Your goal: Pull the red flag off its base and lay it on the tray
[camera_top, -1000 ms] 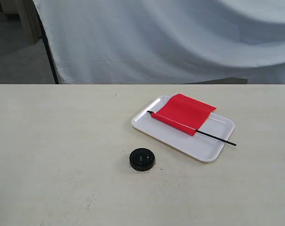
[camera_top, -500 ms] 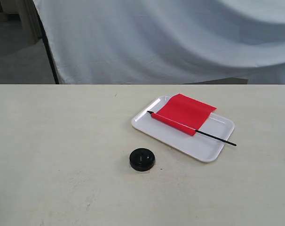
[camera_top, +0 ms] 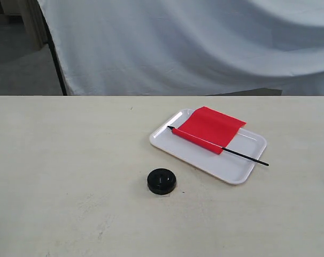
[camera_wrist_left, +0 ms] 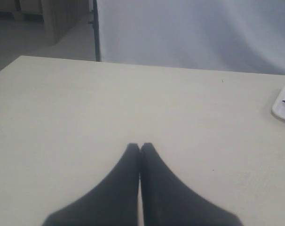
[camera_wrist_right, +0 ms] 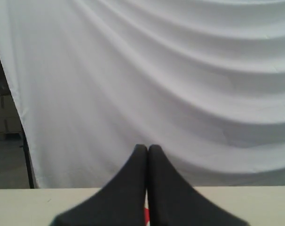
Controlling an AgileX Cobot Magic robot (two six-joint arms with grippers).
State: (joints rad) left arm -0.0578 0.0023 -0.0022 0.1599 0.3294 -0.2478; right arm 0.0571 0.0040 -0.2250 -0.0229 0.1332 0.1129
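Note:
The red flag (camera_top: 210, 128) lies flat on the white tray (camera_top: 241, 171), right of the table's middle, its thin black pole sticking out over the tray's right rim. The round black base (camera_top: 161, 181) sits alone on the table, a little in front and left of the tray. No arm shows in the exterior view. My left gripper (camera_wrist_left: 140, 145) is shut with nothing in it, above bare tabletop; a corner of the tray (camera_wrist_left: 282, 103) shows at the edge of that view. My right gripper (camera_wrist_right: 147, 147) is shut and holds nothing; a sliver of red (camera_wrist_right: 146, 215) shows between its fingers, far behind.
A white cloth backdrop (camera_top: 205, 43) hangs behind the pale wooden table (camera_top: 71, 160). A dark upright pole (camera_top: 55, 59) stands at the cloth's left edge.

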